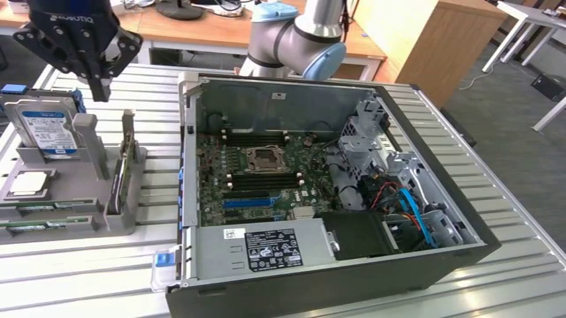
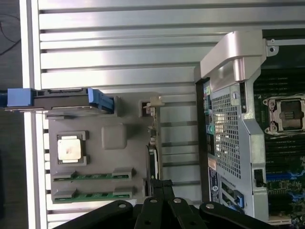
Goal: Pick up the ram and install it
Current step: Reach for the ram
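Closest to the wrist camera, the gripper (image 2: 162,187) has its black fingers pressed tip to tip, clenched on nothing. From the exterior view its body carries white lettering that reads ROBOTIQ. It hangs in the air above the far end of a gray parts holder (image 1: 89,142).

Standing upright in that holder is a hard drive (image 1: 44,132) with a blue-and-white label whose print is too small to read. Next to it lies a square silver processor chip (image 1: 26,185).

The ram stick (image 1: 40,211) and a second ram stick (image 1: 36,225), both green, stand on edge in parallel slots at the holder's near end, beyond the processor chip from the drive. Both are well apart from the fingertips and untouched.

On the exterior view's right sits an open computer case (image 1: 354,288), showing its motherboard (image 1: 221,179) and processor socket (image 1: 264,159). The power supply (image 1: 212,255) at the case's near end bears a black label (image 1: 270,248) with white print that cannot be read, and a small white sticker (image 1: 234,232) beside it. Everything rests on a slatted aluminium table (image 1: 79,278).
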{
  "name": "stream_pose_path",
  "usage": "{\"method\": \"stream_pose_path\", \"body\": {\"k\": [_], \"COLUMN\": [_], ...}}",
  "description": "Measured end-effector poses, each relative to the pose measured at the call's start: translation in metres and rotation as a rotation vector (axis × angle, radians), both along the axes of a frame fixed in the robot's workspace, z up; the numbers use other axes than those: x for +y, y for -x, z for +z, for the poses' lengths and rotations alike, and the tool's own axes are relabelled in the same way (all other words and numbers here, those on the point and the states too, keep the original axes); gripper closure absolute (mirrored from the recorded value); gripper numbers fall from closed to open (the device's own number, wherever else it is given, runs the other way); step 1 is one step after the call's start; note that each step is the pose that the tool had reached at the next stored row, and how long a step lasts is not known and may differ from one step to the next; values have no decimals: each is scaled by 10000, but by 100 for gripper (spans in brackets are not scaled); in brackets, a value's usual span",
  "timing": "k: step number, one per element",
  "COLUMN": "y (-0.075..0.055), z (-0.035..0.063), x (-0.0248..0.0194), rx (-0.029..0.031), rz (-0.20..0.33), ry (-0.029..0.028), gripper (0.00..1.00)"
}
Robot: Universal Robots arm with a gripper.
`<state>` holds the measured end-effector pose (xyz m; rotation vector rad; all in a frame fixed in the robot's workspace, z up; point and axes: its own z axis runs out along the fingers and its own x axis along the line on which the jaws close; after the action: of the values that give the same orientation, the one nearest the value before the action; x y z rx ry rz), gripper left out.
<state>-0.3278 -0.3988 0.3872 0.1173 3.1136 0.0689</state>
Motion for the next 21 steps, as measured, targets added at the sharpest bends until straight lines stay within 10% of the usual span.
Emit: {"method": "stream_pose_path", "body": {"k": [21], "y": [560], "z": [-29], "x": [0], "rx": [0], "rz": [-8], "ry": [0], "gripper": [89]}}
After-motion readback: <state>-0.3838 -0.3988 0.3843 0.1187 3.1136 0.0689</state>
